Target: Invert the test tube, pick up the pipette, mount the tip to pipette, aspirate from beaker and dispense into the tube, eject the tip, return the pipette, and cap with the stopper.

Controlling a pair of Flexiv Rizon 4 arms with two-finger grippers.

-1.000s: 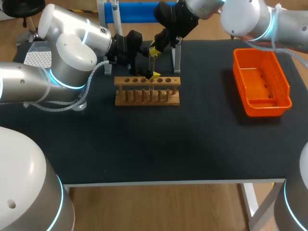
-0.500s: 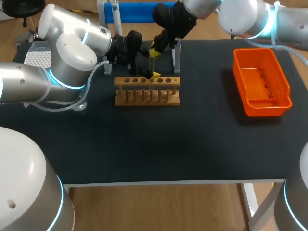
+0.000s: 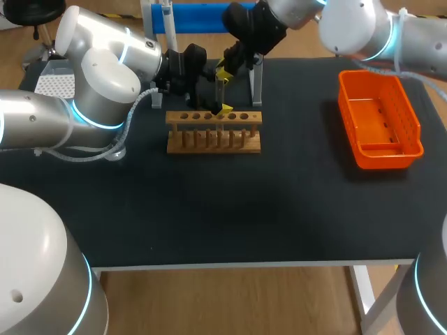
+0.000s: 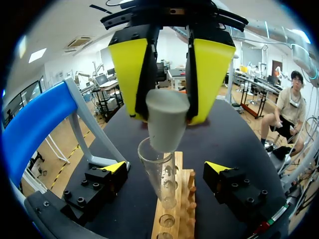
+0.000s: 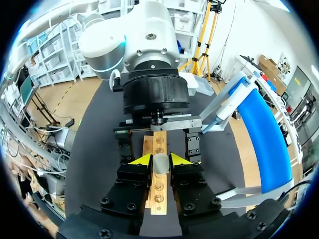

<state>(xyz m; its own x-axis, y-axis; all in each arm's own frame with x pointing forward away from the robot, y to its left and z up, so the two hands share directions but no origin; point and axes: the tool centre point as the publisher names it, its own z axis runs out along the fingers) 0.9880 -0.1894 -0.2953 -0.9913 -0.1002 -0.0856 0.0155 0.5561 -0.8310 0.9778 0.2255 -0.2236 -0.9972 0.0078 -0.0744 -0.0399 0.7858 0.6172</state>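
Table rack (image 3: pixel 214 132) — right end effector (image 5: pixel 160 160) clasps stopper (image 4: pixel 167 124) (over tube (image 4: pixel 160 179)); left end effector (image 4: pixel 166 168) released.

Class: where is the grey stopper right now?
In the left wrist view the stopper sits pinched in the right gripper, just over the mouth of the test tube standing in the wooden rack.

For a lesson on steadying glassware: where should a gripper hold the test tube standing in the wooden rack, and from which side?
Probably the bare glass of the test tube between its rim and the rack, approached level from the side, where the open fingers of the left gripper flank it. It stands upright; the right gripper holds the stopper over its mouth.
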